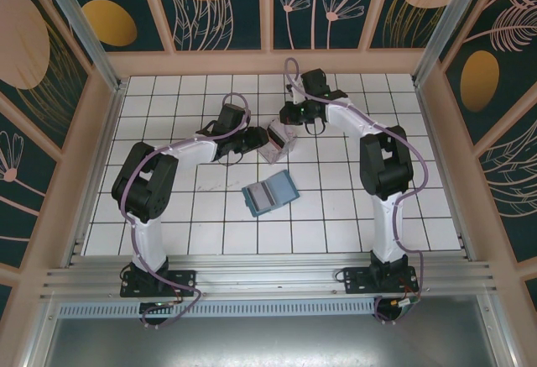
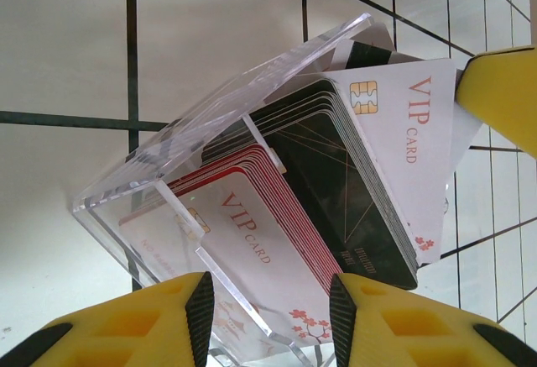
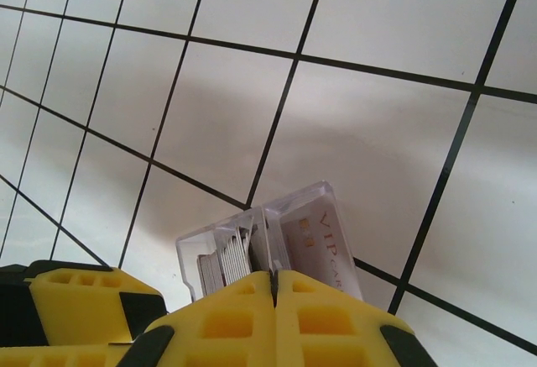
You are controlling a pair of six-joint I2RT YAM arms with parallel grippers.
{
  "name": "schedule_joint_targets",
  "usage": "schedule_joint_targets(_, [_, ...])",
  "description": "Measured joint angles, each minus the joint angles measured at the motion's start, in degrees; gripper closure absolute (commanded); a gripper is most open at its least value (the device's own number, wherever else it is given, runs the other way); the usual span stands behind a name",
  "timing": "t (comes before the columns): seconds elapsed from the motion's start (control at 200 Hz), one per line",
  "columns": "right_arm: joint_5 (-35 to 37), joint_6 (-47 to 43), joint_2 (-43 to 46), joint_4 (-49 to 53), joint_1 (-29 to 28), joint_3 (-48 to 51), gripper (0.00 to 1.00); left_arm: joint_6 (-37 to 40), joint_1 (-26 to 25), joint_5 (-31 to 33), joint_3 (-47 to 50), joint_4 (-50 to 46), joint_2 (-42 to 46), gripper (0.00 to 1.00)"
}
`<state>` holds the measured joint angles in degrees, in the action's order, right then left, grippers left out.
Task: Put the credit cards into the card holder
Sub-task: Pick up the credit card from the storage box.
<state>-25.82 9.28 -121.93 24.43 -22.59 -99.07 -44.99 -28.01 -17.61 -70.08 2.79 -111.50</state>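
Closed right tool hides part of the clear box.

The top camera is fixed high above and behind the robot. It looks down and forward on the whole tiled table from far away. The left wrist camera sits on the left gripper and looks along its fingers. It is very near the clear box with the credit cards. The right wrist camera looks past the right gripper at the tiles, also from near. All three views share the clear box. The left wrist view also catches one of the right gripper's fingers.
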Motion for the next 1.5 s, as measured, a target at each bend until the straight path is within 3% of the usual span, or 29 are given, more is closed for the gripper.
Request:
schedule_joint_targets(0.34, [1.81,-1.99,3.56,4.28,0.17,-2.89,0.99,0.00,0.00,-0.17,0.00,0.00,0.15,0.54])
schedule_joint_targets(0.541, [1.49,-3.28,9.31,5.73,1.14,-3.17,1.00,0.42,0.13,-1.51,0.00,1.07,4.57,0.47])
schedule_joint_targets(0.651, [-2.60,-3.91,12.13,6.19,2.36,-3.17,1.00,0.15,1.20,-5.81,1.09,6.08,8.68,0.43])
schedule_joint_targets(0.981, [-22.43,-4.66,15.56,6.62,3.56,1.46,1.00,-1.03,4.70,-24.20,3.15,18.34,11.65,0.46])
schedule_joint_targets(1.141, [-28.96,-4.26,15.56,6.27,3.48,3.04,1.00,-2.38,4.55,-29.53,3.87,21.16,11.65,0.57])
schedule_joint_targets(1.371, [-31.63,-4.00,15.54,5.35,3.65,3.04,0.99,-4.59,4.72,-33.44,4.70,24.35,11.15,0.93])
schedule_joint_targets(1.426, [-31.69,-3.74,15.54,5.31,3.82,3.10,0.90,-5.09,4.74,-34.23,4.85,25.66,11.15,1.00])
schedule_joint_targets(1.501, [-31.71,-2.47,15.54,4.00,3.85,3.50,0.80,-5.31,4.79,-34.23,5.29,27.10,11.15,1.00])
